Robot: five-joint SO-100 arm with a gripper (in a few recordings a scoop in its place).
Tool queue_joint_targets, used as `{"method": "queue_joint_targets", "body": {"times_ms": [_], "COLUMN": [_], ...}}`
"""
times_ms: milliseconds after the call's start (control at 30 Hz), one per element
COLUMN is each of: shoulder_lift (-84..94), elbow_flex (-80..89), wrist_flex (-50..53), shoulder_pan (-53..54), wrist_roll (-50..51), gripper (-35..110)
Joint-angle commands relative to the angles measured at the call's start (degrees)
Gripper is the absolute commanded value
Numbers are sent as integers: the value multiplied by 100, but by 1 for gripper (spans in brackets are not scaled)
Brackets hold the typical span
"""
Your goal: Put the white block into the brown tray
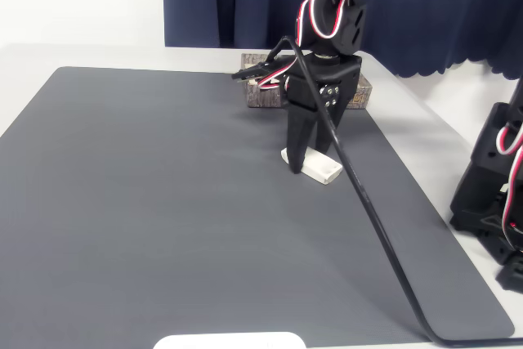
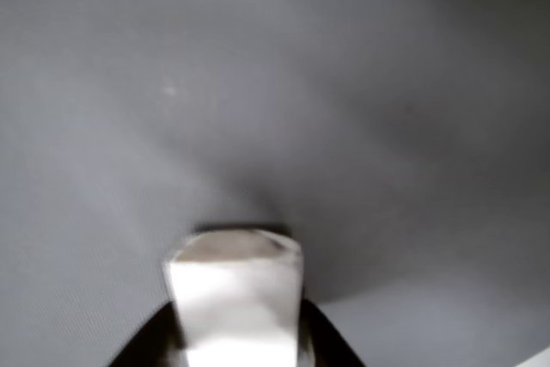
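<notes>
My gripper (image 1: 297, 163) pinches the block (image 1: 314, 165) flat on the mat (image 1: 163, 202), just in front of the tray (image 1: 265, 91), ready for lifting

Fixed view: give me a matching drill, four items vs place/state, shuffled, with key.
Items
1. white block
2. brown tray
3. gripper
4. black cable

Places/states
A. runs down the mat's right side to the front edge
B. at the mat's far edge, behind the arm
C. lies flat on the grey mat
D. points down, tips at the block

Pairs: 1-C, 2-B, 3-D, 4-A
</notes>
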Motion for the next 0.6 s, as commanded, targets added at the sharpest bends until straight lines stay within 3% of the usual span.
{"method": "queue_joint_targets", "body": {"times_ms": [0,400,567], "shoulder_lift": [18,53,439], "elbow_flex": [-132,-158,-176], "wrist_flex": [-26,35,510], "shoulder_pan": [-35,-105,-53], "wrist_roll": [-44,-105,-281], "gripper": [21,4,0]}}
